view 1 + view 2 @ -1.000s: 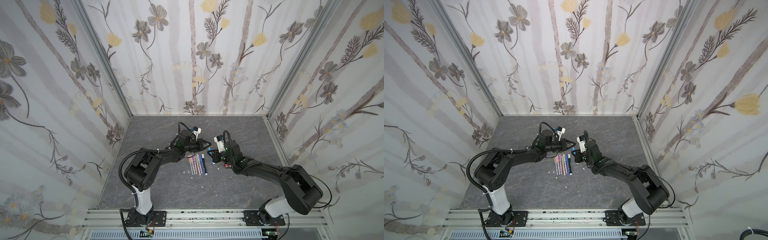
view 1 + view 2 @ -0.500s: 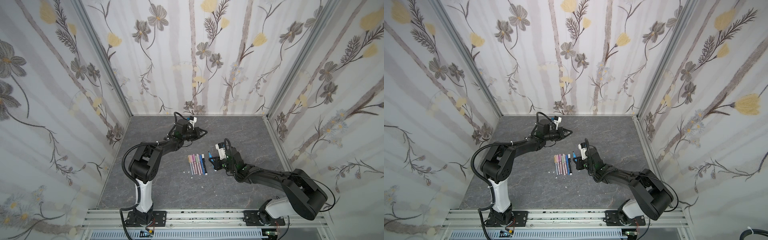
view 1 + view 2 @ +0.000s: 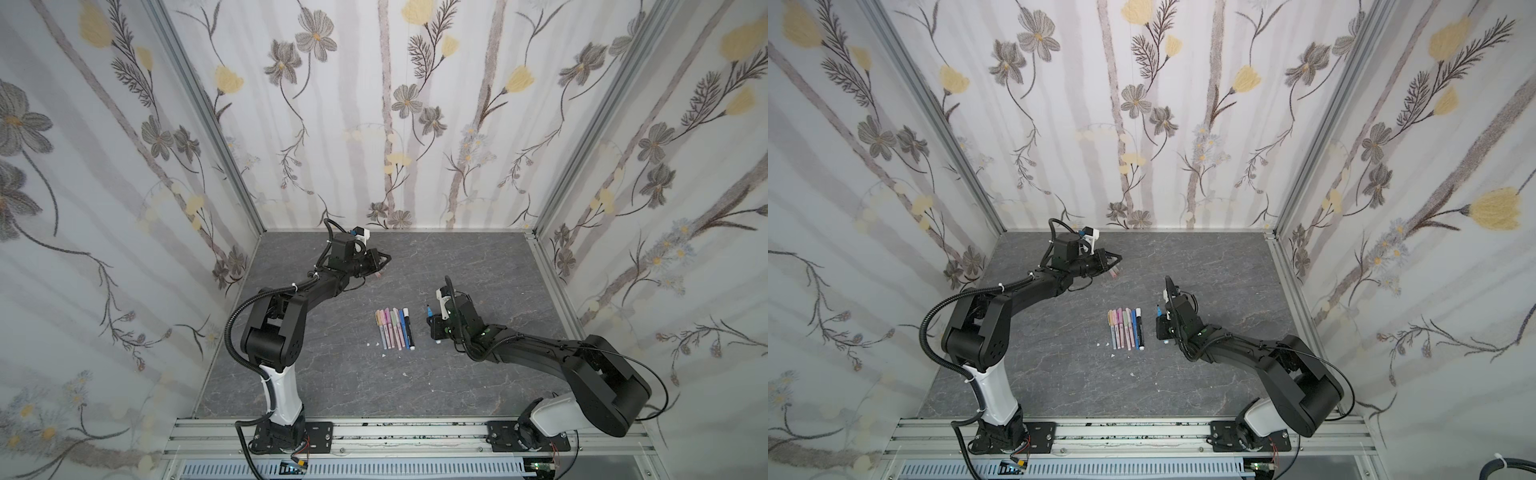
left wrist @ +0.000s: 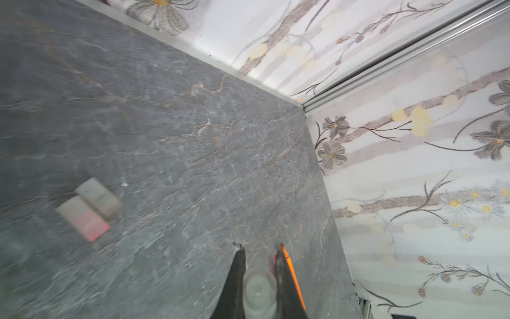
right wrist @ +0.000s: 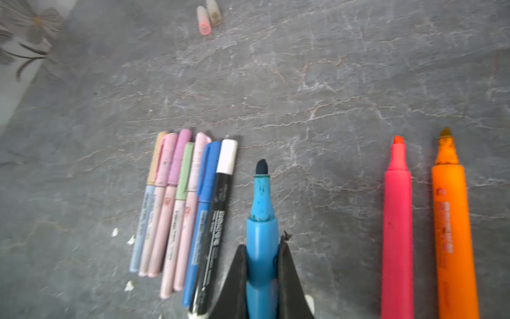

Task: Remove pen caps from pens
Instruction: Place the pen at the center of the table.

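Blue pen (image 5: 262,243) uncapped — I clamp it in right fingers (image 5: 234,279); left fingers (image 4: 234,281) clamp cap (image 4: 259,290). Next: set both down.

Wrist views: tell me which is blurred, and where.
Left wrist view: motion-smeared across the grey stone-look tabletop, with the pink-tinted translucent plastic cap lying there streaked; right wrist view: the uncapped blue plastic marker in the right hand reads crisp, the row of slim, mostly pastel capped pens slightly soft.
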Controlling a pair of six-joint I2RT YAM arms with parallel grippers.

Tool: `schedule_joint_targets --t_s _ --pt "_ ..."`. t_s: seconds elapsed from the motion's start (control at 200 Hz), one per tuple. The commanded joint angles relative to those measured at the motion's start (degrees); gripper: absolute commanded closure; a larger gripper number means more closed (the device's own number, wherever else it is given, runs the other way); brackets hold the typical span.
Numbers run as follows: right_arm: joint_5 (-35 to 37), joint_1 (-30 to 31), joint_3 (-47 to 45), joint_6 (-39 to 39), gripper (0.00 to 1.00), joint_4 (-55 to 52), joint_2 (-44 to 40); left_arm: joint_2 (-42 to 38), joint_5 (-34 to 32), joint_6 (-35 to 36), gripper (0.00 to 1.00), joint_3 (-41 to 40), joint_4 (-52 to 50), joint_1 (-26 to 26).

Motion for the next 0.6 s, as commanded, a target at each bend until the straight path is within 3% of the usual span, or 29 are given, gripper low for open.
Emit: schedule_joint_targets --t_s 0.0,0.36,0.594 --pt "7.79 -0.37 3.94 -1.55 1.00 -7.22 3.83 -2.69 -2.09 4.73 1.00 -3.40 -3.53 1.93" --pt "14.01 -0.90 12.19 -2.23 1.00 -13.04 14.02 -5.17 -1.81 7.10 1.00 -10.64 -3.51 5.72" --pt "15.98 -0.81 13.20 -2.45 0.89 -14.77 15.10 -4.73 -1.21 6.75 1.00 -11.41 -2.21 6.12"
